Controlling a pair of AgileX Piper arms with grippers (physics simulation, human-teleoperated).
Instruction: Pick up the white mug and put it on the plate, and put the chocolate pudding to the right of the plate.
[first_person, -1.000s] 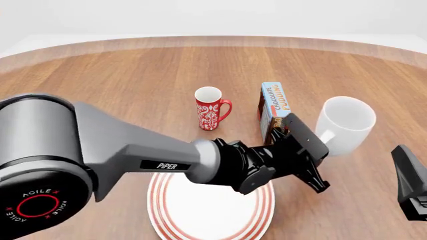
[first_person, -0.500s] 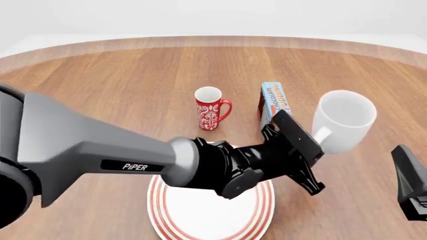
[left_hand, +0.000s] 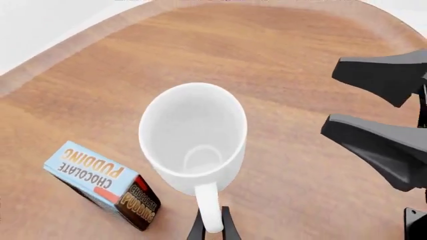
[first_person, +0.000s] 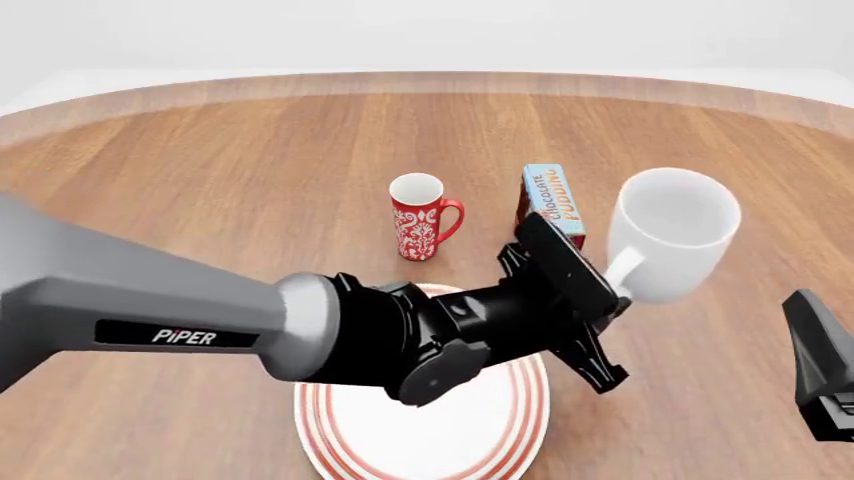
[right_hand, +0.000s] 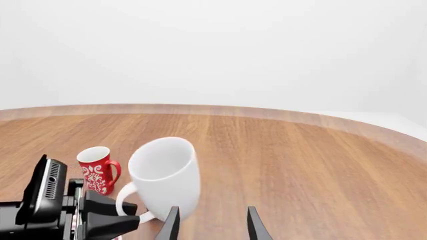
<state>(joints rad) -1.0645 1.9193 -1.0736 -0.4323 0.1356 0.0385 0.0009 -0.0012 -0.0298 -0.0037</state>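
Note:
My left gripper is shut on the handle of the white mug and holds it tilted in the air, to the right of the chocolate pudding. In the left wrist view the fingertips pinch the handle below the mug, and the pudding lies on the table beside it. The plate sits under my left arm, partly hidden. My right gripper is open and empty at the right edge. It also shows in its own view, close to the mug.
A slim red mug with white ornaments stands upright behind the plate, left of the pudding; it also shows in the right wrist view. The right gripper's open fingers lie close to the held mug. The rectangular wooden table spreads around.
The left gripper has lifted the white mug a little higher and carried it left, toward the plate. The right gripper has not moved.

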